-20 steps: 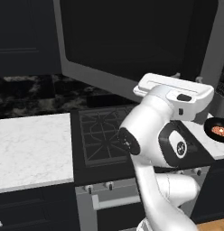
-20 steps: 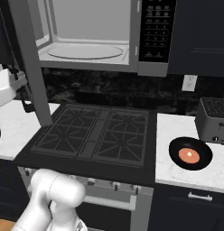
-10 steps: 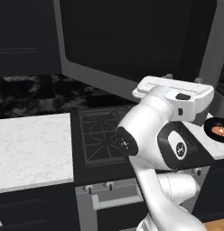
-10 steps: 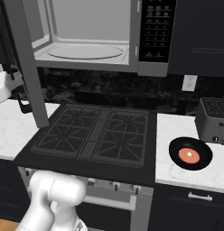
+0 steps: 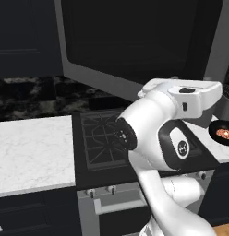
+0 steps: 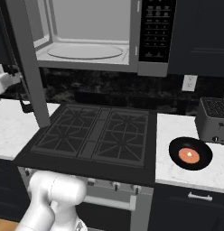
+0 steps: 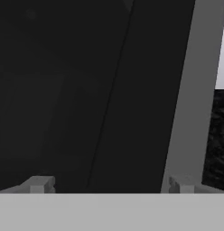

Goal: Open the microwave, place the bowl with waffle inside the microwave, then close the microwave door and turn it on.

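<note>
The silver-grey framed microwave door (image 6: 24, 63) stands swung open, leaving the light grey cavity free for the small black bowl (image 6: 191, 153) waiting right of the stove, while the gripper (image 7: 109, 185) faces the door with jaws spread wide, holding nothing.

Your way into the microwave (image 6: 93, 36) cavity lies open from the front, above the stove (image 6: 93, 135). The swung-out door (image 6: 28, 67) stands edge-on at the cavity's left and blocks that side. On the desk (image 6: 175, 173) to the right, the toaster (image 6: 214, 119) crowds the bowl (image 6: 190, 153) from behind. From above and in front, the bowl is free.
</note>
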Robot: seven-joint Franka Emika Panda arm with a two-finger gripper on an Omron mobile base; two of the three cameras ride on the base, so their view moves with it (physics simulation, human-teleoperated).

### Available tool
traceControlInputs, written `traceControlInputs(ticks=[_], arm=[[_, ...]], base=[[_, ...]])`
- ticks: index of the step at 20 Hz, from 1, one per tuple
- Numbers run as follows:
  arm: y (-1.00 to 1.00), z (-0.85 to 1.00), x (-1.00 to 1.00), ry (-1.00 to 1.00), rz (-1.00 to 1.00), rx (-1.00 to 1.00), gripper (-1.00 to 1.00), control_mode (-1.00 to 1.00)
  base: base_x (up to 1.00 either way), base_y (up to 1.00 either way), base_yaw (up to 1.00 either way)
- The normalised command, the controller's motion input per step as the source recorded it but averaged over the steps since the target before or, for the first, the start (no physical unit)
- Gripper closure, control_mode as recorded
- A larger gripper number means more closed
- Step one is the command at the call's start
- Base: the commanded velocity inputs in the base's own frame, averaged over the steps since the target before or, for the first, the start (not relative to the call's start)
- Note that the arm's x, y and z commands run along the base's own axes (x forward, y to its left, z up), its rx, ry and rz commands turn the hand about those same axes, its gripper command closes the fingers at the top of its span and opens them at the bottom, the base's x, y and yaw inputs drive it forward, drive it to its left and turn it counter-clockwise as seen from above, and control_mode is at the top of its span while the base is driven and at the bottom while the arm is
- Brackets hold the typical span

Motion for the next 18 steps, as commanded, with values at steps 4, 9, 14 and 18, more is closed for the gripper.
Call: traceControlInputs(ticks=[4,9,14,18], arm=[[0.00,0.05,-0.34,-0.01,-0.17,0.06,-1.00,-1.00],[0.23,0.00,-0.41,0.00,-0.02,0.02,-1.00,-1.00],[0.23,0.00,-0.64,-0.04,0.15,0.00,-1.00,-1.00],[0.00,0.06,-0.67,-0.07,0.05,0.02,-1.00,-1.00]], base=[[0.00,0.00,0.00],[0.00,0.00,0.00],[0.00,0.00,0.00],[0.00,0.00,0.00]])
